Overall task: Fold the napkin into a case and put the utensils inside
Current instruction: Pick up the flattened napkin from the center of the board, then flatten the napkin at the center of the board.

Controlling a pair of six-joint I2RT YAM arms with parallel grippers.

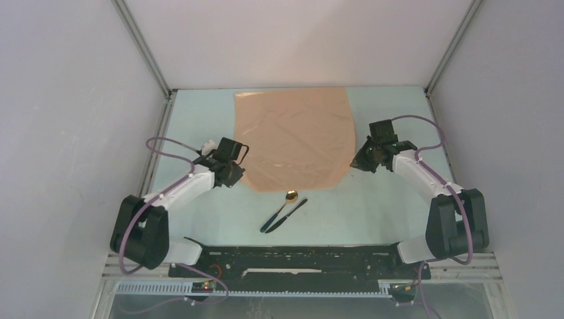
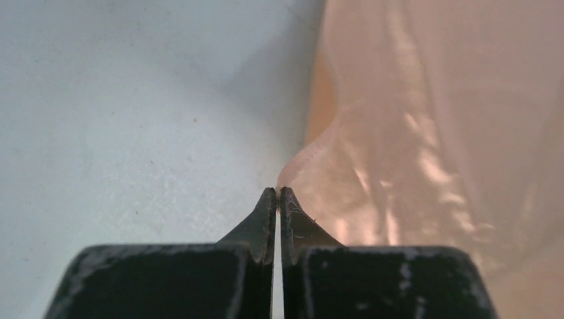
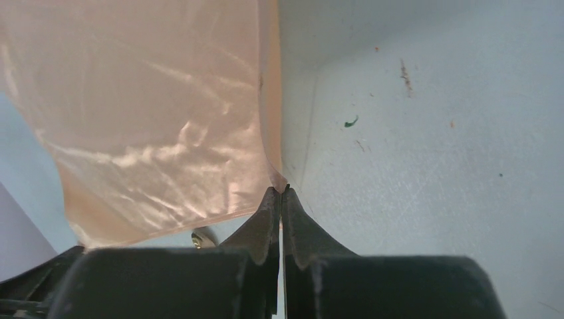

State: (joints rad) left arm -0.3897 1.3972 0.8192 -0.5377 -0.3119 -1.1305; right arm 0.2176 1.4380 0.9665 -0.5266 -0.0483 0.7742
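Napkin point(image 1: 296, 136) spread flat, spoon point(image 1: 290, 197), knife point(image 1: 296, 207) near

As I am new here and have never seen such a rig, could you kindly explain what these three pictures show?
These are two robot arms bolted at the near edge of a pale table. The wide picture comes from a fixed camera above and behind them. Each close picture comes from a camera on one wrist, looking along that arm's black fingers. A peach napkin lies spread on the table. Nearer the arms lie a spoon with a gold bowl and a dark knife, side by side. The left gripper is shut on the napkin's left edge near its near corner, and the right gripper is shut on the right edge likewise. The cloth rises slightly at each pinch. Nothing touches the utensils.
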